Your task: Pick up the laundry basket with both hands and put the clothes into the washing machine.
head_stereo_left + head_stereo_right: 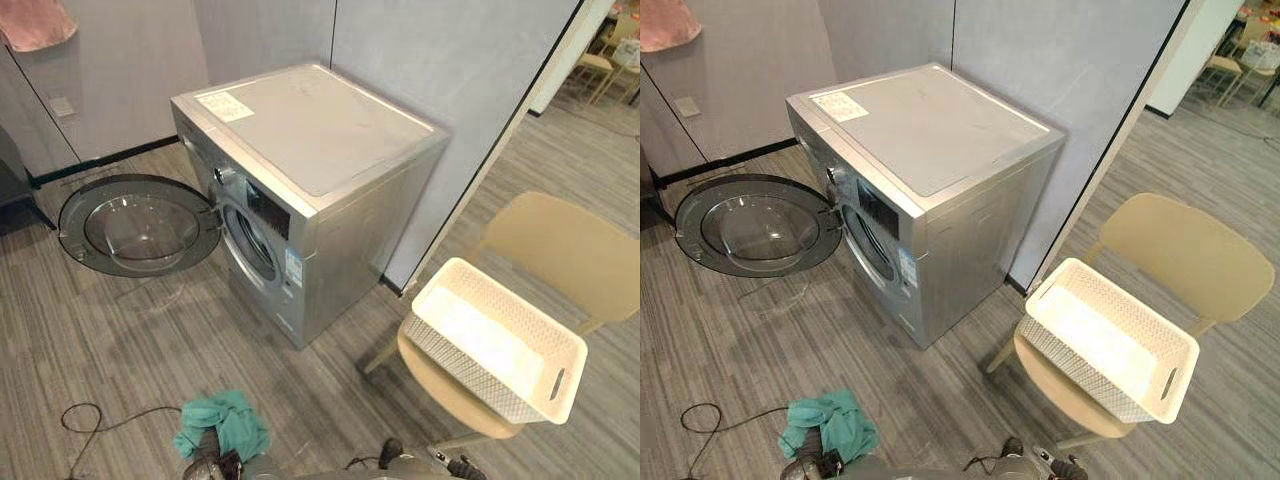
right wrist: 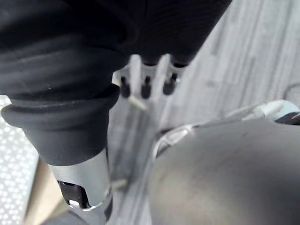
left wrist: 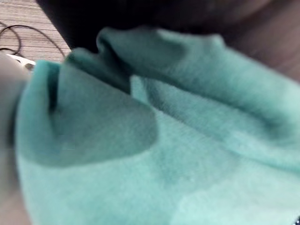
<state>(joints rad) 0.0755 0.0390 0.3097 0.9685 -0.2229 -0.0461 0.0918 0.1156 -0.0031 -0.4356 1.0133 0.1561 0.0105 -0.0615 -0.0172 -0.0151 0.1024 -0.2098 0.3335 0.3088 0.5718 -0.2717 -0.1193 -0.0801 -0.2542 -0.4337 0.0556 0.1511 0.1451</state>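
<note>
Teal cloth [image 1: 225, 420] drapes over the left hand [image 1: 205, 462] and hides most of it; seen close up, the cloth is a blur. A dark cover hides most of the right hand [image 2: 146, 82]. The washer [image 1: 300, 130] drum is too dark to see into. The basket [image 1: 465, 365] covers most of the chair [image 1: 560, 245] seat. A pink cloth [image 1: 35, 25] is cut off at the upper edge.

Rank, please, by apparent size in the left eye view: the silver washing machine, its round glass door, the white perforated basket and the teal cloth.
1. Silver washing machine.
2. White perforated basket.
3. Round glass door.
4. Teal cloth, smallest though nearest.
</note>
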